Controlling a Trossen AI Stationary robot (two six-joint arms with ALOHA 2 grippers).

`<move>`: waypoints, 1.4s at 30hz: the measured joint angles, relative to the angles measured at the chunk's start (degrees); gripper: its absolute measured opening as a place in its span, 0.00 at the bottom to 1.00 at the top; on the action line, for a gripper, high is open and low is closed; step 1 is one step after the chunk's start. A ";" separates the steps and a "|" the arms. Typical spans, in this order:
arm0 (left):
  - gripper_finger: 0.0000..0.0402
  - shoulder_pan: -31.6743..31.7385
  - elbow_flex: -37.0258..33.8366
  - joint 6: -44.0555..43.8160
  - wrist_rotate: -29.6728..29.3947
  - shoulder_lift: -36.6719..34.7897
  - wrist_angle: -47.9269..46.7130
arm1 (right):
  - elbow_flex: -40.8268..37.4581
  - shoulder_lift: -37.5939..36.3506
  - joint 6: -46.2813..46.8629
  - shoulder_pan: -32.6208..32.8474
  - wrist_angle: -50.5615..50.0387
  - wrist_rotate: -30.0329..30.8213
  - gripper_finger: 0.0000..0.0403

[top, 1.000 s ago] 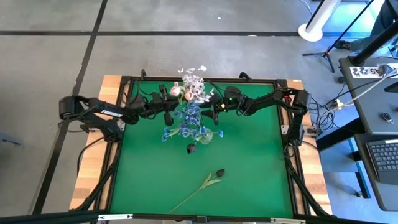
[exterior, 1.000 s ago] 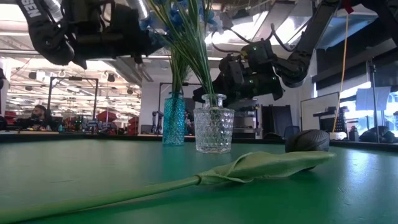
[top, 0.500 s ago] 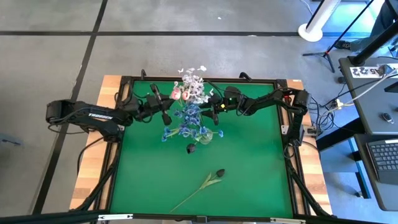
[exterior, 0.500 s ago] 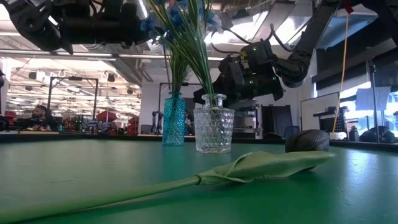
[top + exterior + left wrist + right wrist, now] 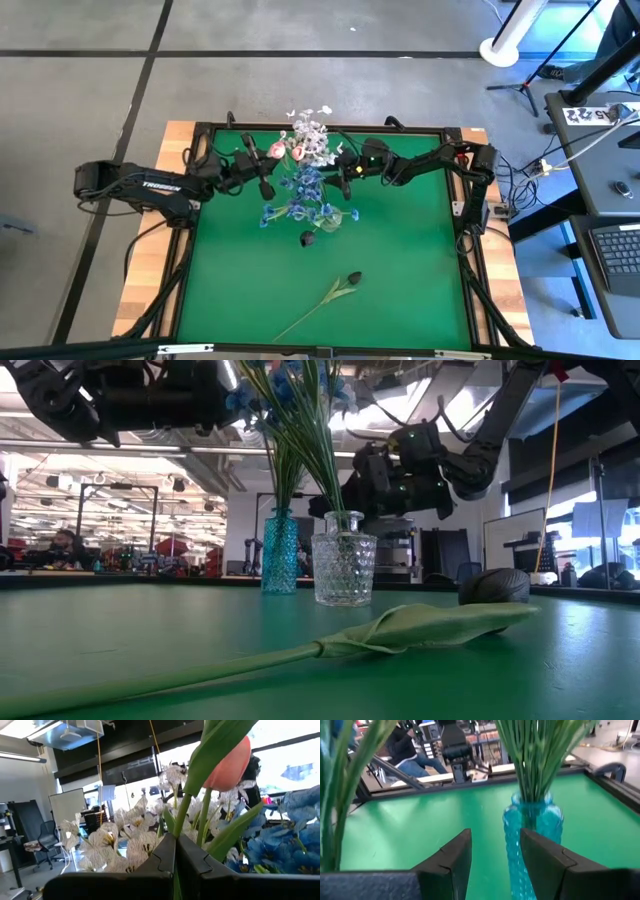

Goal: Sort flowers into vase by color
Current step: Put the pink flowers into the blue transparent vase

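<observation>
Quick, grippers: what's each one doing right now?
Left gripper: shut on the pink tulip stem.
Right gripper: open, holding nothing, beside the blue vase.

Two vases (image 5: 343, 571) — loose tulip (image 5: 430, 622) in front

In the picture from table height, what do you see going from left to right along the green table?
Tall blue textured glass vase with green stems → short clear cut-glass vase with green stems → dark, near-black tulip head of the stem lying flat on the table.
</observation>
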 joint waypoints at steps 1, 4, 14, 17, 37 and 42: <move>0.00 0.12 0.00 -0.15 0.13 0.00 0.23 | 0.24 0.00 0.02 0.00 0.27 -0.01 0.41; 0.00 0.71 0.00 -0.53 0.68 0.00 0.43 | 2.30 0.00 -0.02 0.00 -1.72 -0.41 0.41; 0.00 1.96 0.00 -1.49 1.17 3.28 1.38 | 8.90 -0.02 -2.98 0.00 -11.29 -1.65 0.41; 0.00 1.96 0.00 -2.08 1.43 4.99 3.44 | 9.01 -0.02 -2.97 0.00 -11.26 -1.66 0.41; 0.00 2.04 0.02 -5.56 0.76 8.14 3.92 | 9.01 -0.02 -2.82 0.00 -12.88 -1.68 0.41; 0.00 2.05 0.02 -5.57 -1.45 8.15 1.16 | 9.01 -0.02 -2.82 0.00 -13.04 -1.68 0.41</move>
